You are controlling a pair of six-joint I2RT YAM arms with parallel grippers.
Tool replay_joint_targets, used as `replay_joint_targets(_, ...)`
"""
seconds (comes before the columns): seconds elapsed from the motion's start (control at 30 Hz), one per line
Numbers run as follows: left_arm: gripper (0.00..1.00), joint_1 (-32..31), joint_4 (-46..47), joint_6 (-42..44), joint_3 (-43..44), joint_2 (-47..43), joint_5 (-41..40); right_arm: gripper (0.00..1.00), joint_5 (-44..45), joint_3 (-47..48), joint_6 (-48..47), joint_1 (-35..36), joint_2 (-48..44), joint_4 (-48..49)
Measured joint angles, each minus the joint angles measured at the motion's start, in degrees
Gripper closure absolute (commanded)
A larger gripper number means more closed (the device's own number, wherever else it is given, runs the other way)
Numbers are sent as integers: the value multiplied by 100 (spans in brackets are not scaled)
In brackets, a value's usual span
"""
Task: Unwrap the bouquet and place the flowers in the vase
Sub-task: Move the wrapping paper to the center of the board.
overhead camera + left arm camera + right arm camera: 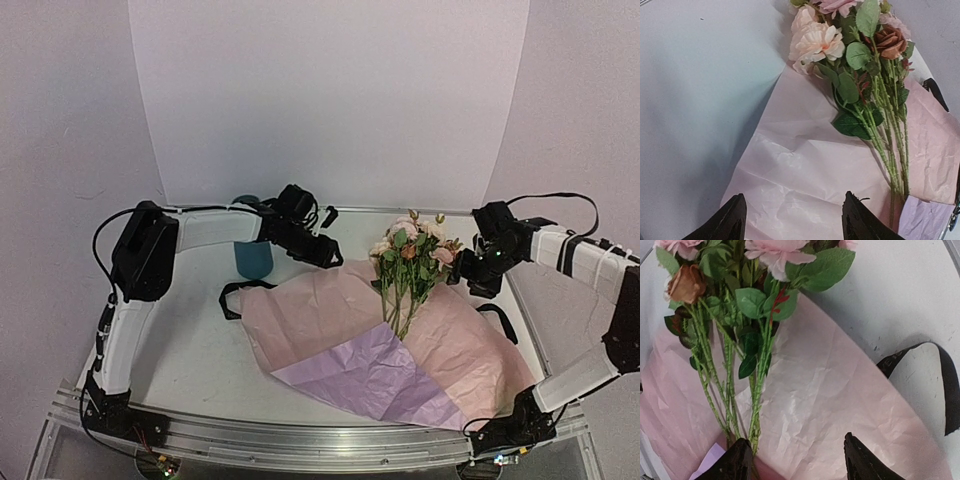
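Flowers (pixel 408 262) lie unwrapped on opened pink paper (pixel 330 330), left claw (pixel 792 212) and right claw (pixel 797 452) apart and empty, teal vase (pixel 252 257) awaiting them.

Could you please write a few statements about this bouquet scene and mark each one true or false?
1. The wrapping paper lies spread open on the table. True.
2. The flowers stand in the vase. False: they lie on the wrapping paper, and the teal vase stands apart from them.
3. The left gripper is shut on a stem. False: its jaws are open over the paper and hold nothing.
4. A black ribbon lies on the table at the paper's edge. True.
5. The right gripper is open and empty. True.
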Motion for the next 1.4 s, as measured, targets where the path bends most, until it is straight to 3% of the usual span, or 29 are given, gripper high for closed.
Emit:
replay_joint_targets(0.33,33,122,-175,365,697,749,55,32,-1000,-17,-1040,-1169,993,848)
replay_joint_targets(0.83,37,158,-169,442,1323,1385,258,35,-1763,219,-1741,-1968,2203,1266)
replay_joint_targets(1.23,44,158,-173,403,1581,1614,448,43,-2281,456,-2064,-2145,2715,1366)
replay_joint_targets(1.4,55,162,-169,362,1584,1668,457,55,-2510,505,-2138,-2146,2831,1417)
